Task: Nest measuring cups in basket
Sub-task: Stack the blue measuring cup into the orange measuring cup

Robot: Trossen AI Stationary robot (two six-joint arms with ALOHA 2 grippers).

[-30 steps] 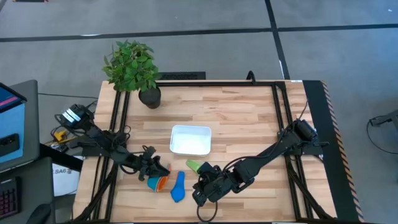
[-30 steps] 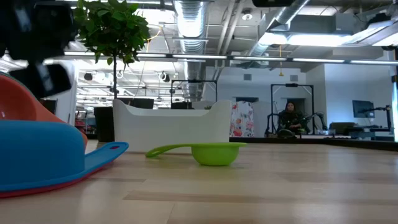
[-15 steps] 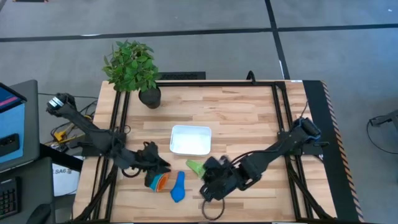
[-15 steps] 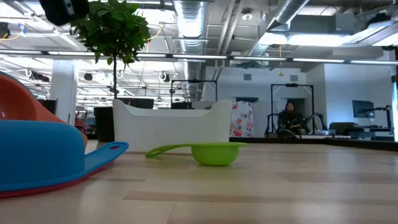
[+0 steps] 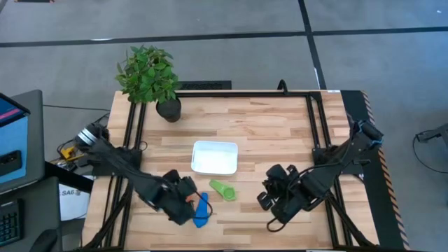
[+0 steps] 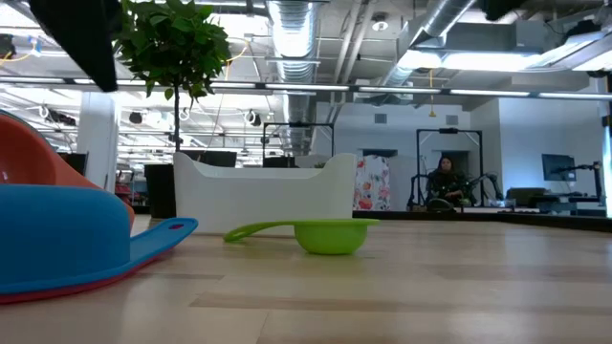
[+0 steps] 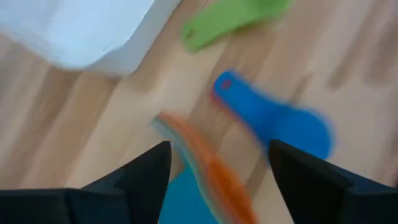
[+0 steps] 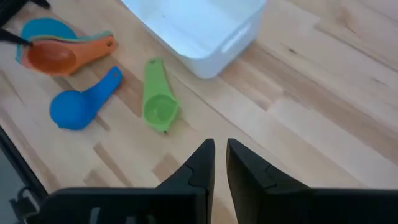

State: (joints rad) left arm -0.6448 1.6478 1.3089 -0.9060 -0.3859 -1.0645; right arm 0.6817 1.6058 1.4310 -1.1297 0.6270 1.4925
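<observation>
Hovering over a stack of nested measuring cups (image 8: 59,50), with an orange cup (image 7: 208,165) uppermost, the left gripper (image 7: 219,163) is seen with its fingers (image 7: 140,174) spread apart and nothing held between them. The stack lies on the wooden table (image 5: 280,126), near the white basket (image 5: 215,157) and towards the table's front edge. A blue cup (image 8: 79,102) lies just beside the stack, on the side farther from the left arm. A green cup (image 5: 224,189) sits alone between the blue cup and the basket. The basket is seen empty. The right gripper (image 8: 220,163) is held above bare table, well apart from the basket, its fingers nearly together and empty. A potted plant (image 5: 150,80) stands beyond the basket.
</observation>
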